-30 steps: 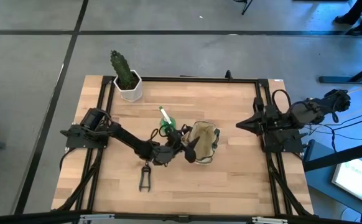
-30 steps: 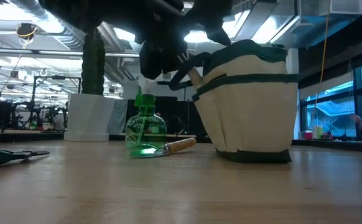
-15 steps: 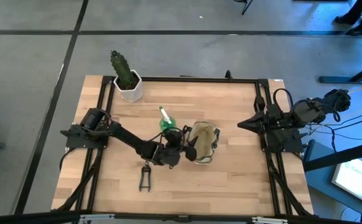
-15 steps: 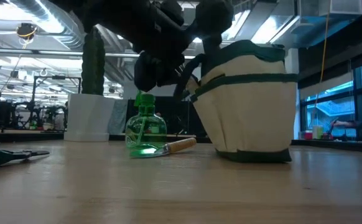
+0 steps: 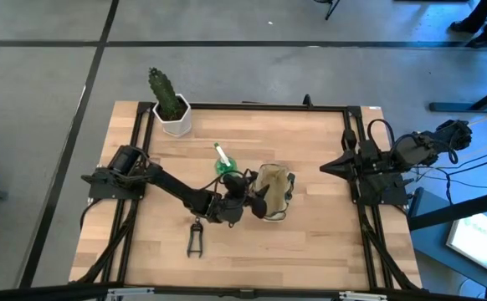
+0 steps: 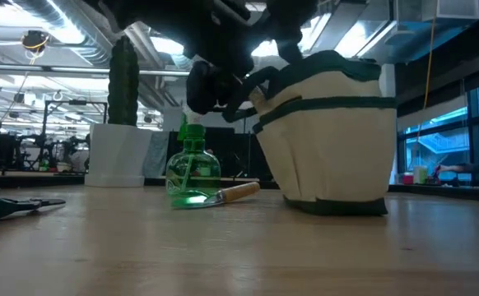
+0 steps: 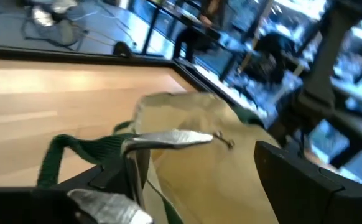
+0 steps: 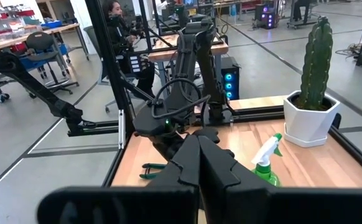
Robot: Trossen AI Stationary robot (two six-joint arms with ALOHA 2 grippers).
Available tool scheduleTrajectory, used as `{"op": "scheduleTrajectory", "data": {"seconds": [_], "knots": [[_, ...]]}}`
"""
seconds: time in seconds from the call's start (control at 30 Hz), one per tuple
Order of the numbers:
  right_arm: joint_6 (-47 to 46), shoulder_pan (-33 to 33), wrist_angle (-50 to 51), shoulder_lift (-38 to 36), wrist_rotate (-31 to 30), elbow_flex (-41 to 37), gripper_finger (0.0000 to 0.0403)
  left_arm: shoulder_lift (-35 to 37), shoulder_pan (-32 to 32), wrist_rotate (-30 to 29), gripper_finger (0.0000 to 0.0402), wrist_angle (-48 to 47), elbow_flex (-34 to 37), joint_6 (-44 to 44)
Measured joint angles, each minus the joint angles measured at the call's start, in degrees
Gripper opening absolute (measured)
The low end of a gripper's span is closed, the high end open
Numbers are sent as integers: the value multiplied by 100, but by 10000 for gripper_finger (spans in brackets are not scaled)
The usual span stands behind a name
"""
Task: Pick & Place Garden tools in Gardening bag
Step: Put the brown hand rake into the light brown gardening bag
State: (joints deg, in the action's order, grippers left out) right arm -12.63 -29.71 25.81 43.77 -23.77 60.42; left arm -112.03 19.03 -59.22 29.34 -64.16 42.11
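Your left tool hangs at the mouth of the gardening bag, on the side that faces the left arm. Its fingers stand released and wide apart. In the left wrist view, the bent metal head of what looks like the hand rake shows between them, over the bag's khaki cloth and beside a dark green loop handle. Neither finger seems to touch it. I judge the rake is in the bag, though its handle is hidden.

Your right tool waits clenched at the right edge of the tabletop, well apart from everything.

The next move turns on this: every loose tool lies on the left arm's side of the bag, so the left arm is the nearer one.
- **Spray bottle:** the spray bottle stands upright just beside the left tool. It is round, clear green plastic, and its white nozzle points toward the cactus pot.
- **Trowel:** the trowel lies flat between the bottle and the bag, its smooth wooden handle toward the bag. From above, the arm covers most of it.
- **Pruning shears:** the pruning shears lie flat nearer the front edge, with their long axis running front to back.

The bag is soft, so it may sag or shift if nudged. The bottle's rounded body calls for a wide, centred grip.
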Motion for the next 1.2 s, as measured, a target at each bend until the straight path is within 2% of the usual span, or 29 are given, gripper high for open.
{"op": "scheduleTrajectory", "data": {"seconds": [0.1,0.4,0.5,0.57,0.7,0.9,1.2], "knots": [[6,2,3,0,-2,2,0,0,-78,500,283,2,0,-341],[7,0,17,0,-2,0,0,0,-605,3587,283,-215,0,-837],[7,1,23,0,0,0,0,0,-698,4121,283,-83,0,-695],[7,0,23,0,0,0,0,-2,-677,4099,283,109,0,-688],[7,2,16,0,2,0,0,88,-553,3556,283,252,-6,-761],[7,0,-51,0,52,0,0,375,-452,2809,283,-57,-11,-1117],[29,2,-55,0,52,0,0,308,-441,2549,275,-356,-11,-1031]]}}
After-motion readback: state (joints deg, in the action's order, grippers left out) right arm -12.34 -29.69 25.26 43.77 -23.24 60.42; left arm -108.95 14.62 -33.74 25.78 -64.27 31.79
